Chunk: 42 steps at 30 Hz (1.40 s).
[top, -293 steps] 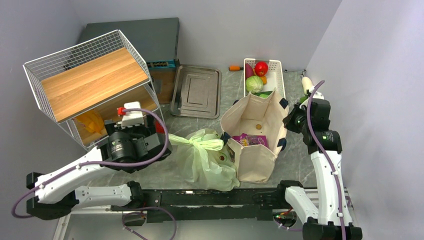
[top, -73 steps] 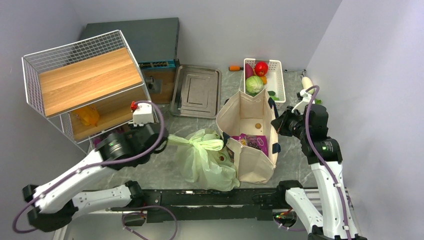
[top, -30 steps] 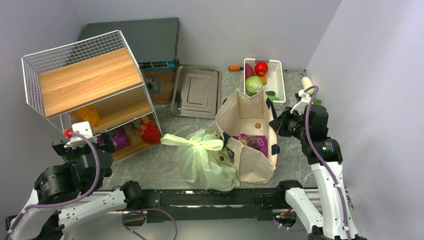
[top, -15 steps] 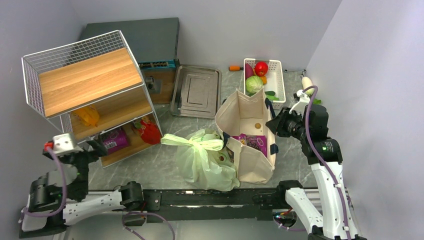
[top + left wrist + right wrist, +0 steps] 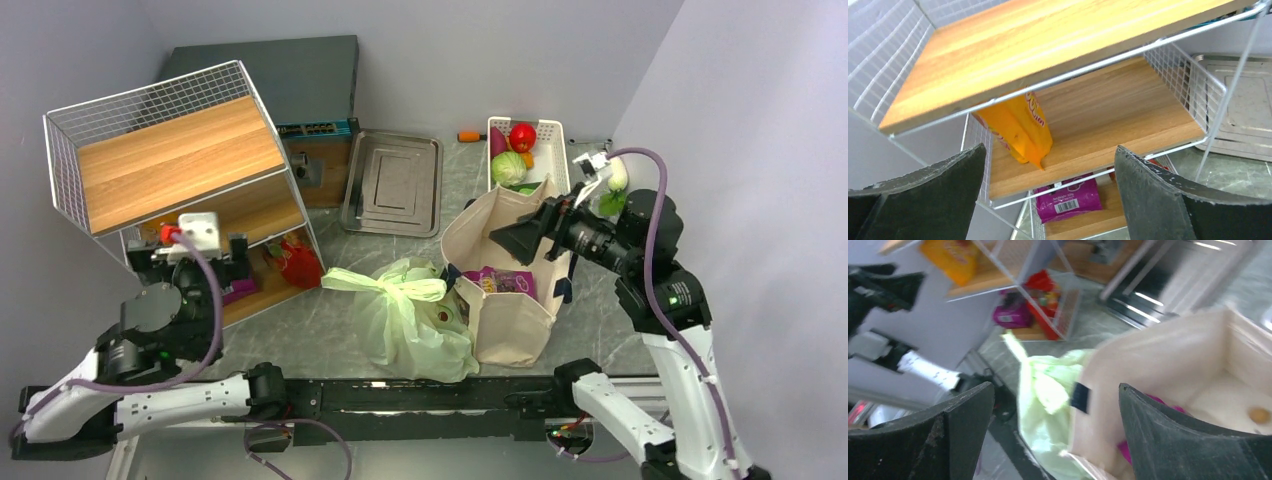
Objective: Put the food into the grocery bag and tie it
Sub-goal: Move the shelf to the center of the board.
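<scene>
**Overhead view.** The wire rack (image 5: pixel 170 150) fills the upper left of the frame. The canvas tote (image 5: pixel 505 300) stands right of centre. The grocery bag (image 5: pixel 410 325) lies at lower centre, touching the tote's left side, with its handles drawn into a knot (image 5: pixel 405 287). I cannot make out the food, because the bulging plastic hides whatever it holds.

I judge the tying step done or nearly done, since both claws are empty and away from the bag. The left claw (image 5: pixel 195 262) sits at middle left, facing the rack with its fingers apart. The right claw (image 5: pixel 522 238) hangs over the tote's mouth with its fingers spread wide, gripping nothing. As I see it, the next move is to check that the knot is tight. If it is slack, I put one claw on each loop and pull outward.

**Left wrist view.** This shows the rack's shelves and the metal tray at right. An orange pouch (image 5: pixel 1020 127) sits on the middle shelf and a purple packet (image 5: pixel 1070 197) below it, both largely screened by my left arm in the overhead view. The bag is absent.

**Right wrist view (blurred).** This shows the bag from a low angle against the tote, but the knot is not clear.
</scene>
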### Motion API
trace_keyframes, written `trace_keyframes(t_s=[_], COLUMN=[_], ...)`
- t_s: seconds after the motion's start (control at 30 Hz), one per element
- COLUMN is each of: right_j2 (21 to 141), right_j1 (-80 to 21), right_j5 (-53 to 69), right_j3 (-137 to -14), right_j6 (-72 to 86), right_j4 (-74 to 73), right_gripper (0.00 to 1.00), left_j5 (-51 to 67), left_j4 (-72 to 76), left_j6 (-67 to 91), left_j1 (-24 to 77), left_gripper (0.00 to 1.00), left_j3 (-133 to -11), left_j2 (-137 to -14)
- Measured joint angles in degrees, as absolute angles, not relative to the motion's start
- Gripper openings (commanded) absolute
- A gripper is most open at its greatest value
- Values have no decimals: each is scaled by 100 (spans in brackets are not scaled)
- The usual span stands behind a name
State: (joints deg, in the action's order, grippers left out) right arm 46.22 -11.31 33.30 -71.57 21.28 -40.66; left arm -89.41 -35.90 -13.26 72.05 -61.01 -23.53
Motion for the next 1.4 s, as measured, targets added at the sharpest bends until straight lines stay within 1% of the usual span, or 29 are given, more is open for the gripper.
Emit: trace_keyframes(t_s=[0.1,0.17,0.3,0.37,0.47,0.53,0.67,0.8,0.93,1.1,1.17,1.27,1.37,1.4], right_j2=[4812,5072,6125,6816,7546,7935,8750,9448,10182,10772,10967,11218,11406,11452], right_j1=[-2178,-2971,-4737,-5266,-5509,-5524,-5529,-5583,-5714,-5863,-5898,-5916,-5916,-5909], right_j5=[3223,2958,1920,1544,1192,1000,751,687,663,661,672,670,615,593], right_j3=[-7321,-7465,-8315,-8825,-9271,-9487,-10025,-10604,-11349,-11673,-11695,-11697,-11697,-11697], right_j6=[2408,2491,2383,2283,2198,2161,2110,2021,1839,1638,1568,1474,1376,1343], right_j4=[-3579,-3371,-3170,-2915,-2567,-2349,-1979,-1732,-1581,-1485,-1481,-1441,-1369,-1345], right_gripper=[92,92,92,92,92,91,90,88,81,74,67,51,32,23], left_j5=[-8943,-8949,-8989,-8989,-8982,-8982,-8984,-8995,-8997,-8993,-8995,-8993,-8993,-8991], left_j4=[-2418,-1361,751,1553,2429,2493,1686,1522,1358,1721,1922,1990,2265,2399], left_j6=[-2394,-3312,-5325,-6163,-7072,-7216,-6613,-6346,-6176,-6556,-6731,-6847,-7013,-7098], left_j1=[7205,7205,7205,7205,7205,7205,7205,7203,7203,7205,7205,7205,7205,7205], left_gripper=[99,99,100,99,99,99,99,99,99,99,99,100,99,99], left_j3=[-6165,-6160,-6370,-6626,-6941,-7087,-7675,-8047,-8318,-8042,-7874,-7664,-7354,-7207], left_j2=[-2842,-3103,-3846,-4283,-4687,-4733,-4525,-4182,-4115,-4106,-4086,-4014,-3861,-3793])
